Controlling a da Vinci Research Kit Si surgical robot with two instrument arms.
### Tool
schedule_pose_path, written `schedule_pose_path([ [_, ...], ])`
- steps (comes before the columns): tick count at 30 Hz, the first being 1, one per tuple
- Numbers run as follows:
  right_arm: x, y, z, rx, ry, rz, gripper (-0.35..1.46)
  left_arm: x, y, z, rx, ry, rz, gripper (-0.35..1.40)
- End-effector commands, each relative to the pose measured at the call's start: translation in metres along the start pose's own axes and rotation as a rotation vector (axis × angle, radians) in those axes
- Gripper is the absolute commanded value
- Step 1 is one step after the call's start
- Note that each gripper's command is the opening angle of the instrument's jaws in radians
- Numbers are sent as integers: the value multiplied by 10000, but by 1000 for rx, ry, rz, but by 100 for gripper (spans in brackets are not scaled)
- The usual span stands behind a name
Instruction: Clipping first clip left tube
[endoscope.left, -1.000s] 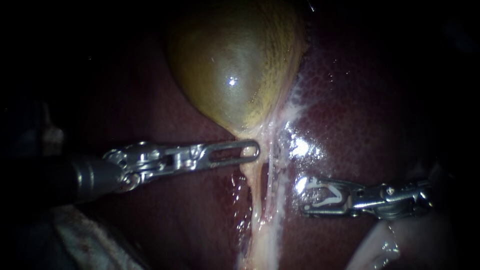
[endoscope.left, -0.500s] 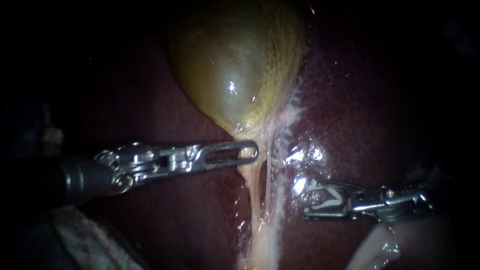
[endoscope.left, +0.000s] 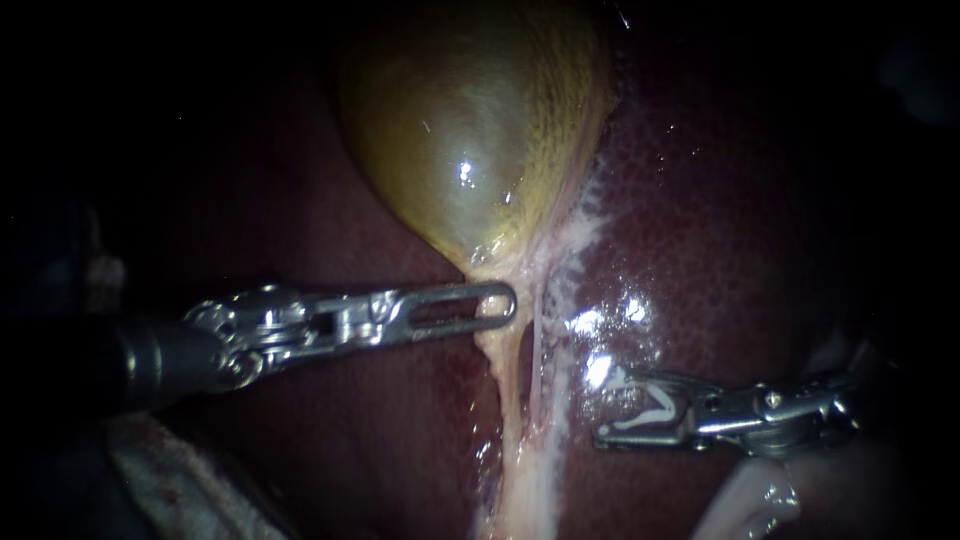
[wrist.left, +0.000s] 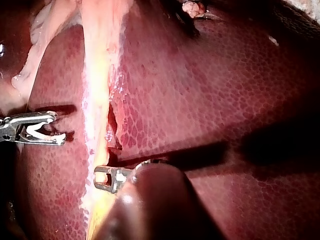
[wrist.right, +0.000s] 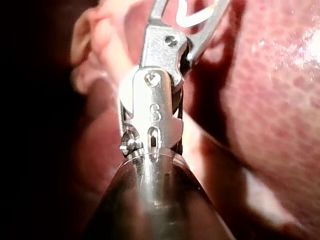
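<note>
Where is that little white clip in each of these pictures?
Endoscope view: white clip between the right instrument's jaws, right of the pale tube.
Left wrist view: white clip in the other instrument, beside that tube.
Right wrist view: white clip between its own instrument's jaws.
Shared landmark: the mottled liver.

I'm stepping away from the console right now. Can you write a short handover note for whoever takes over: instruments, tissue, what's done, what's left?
Left instrument: shut on the gallbladder neck, just above the pale tubes.
Right instrument: carries an open white clip. It sits over the liver, beside the tubes and apart from them.
Done: the clip is loaded and close to the tubes. No tube has a clip on it yet.
Left: bring the open clip around the left tube, probably below the left instrument's hold. Close it, then back off.
</note>
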Motion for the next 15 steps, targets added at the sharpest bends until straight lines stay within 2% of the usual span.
schedule_pose_path([
  [1,1,-1,2,0,2,2,53,0,0,0,0,0,0,-35],
  [6,5,-8,12,6,9,7,53,0,0,0,0,0,0,-35],
  [15,10,-12,25,11,17,13,53,0,0,0,-2,-2,0,-35],
])
